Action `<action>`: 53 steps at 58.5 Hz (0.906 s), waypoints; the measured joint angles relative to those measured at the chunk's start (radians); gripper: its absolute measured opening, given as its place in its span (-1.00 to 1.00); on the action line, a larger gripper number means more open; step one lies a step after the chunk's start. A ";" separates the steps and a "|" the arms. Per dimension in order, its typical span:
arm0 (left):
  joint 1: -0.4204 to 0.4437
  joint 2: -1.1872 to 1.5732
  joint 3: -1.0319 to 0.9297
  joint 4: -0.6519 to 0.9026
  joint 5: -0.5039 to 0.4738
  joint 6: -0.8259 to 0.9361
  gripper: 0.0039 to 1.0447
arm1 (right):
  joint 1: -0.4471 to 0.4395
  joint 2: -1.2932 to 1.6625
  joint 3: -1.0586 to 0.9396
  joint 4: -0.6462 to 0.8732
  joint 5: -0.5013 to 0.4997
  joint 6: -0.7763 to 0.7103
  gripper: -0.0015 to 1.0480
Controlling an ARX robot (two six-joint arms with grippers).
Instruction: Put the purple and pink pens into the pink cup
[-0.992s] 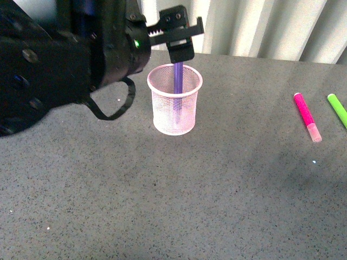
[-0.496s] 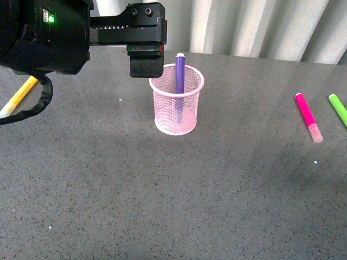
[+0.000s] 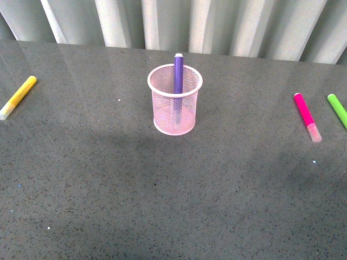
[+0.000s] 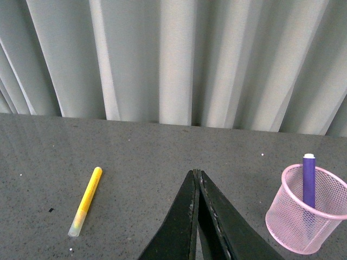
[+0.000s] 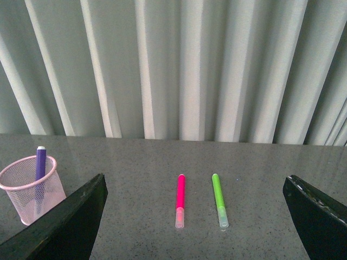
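Note:
The pink cup [image 3: 174, 108] stands upright mid-table, and the purple pen [image 3: 178, 73] stands inside it, tip above the rim. The pink pen [image 3: 307, 116] lies flat on the table at the right. No arm shows in the front view. In the left wrist view my left gripper [image 4: 197, 174] is shut and empty, with the cup [image 4: 306, 222] and purple pen [image 4: 309, 181] off to the right. In the right wrist view my right gripper [image 5: 195, 187] is wide open, with the pink pen [image 5: 180, 199] lying beyond, between the fingers; the cup [image 5: 31, 192] sits off to one side.
A green marker [image 3: 337, 110] lies beside the pink pen near the right edge, and also shows in the right wrist view [image 5: 219, 206]. A yellow marker [image 3: 18, 96] lies at the far left, and also shows in the left wrist view [image 4: 85, 200]. A pleated grey curtain [image 3: 217, 24] backs the table.
My left gripper let go of the purple pen in the cup, moved left, and has left the front view. The pen now stands free in the cup.

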 joint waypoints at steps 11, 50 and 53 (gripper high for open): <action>0.057 -0.159 -0.074 -0.090 0.047 0.003 -0.94 | 0.000 0.000 0.000 0.000 0.000 0.000 0.87; 0.196 -0.676 -0.165 -0.502 0.183 0.004 -0.94 | 0.000 0.000 0.000 0.000 0.000 0.000 0.87; 0.196 -0.710 -0.166 -0.534 0.183 0.004 -0.94 | 0.000 0.000 0.000 0.000 0.000 0.000 0.87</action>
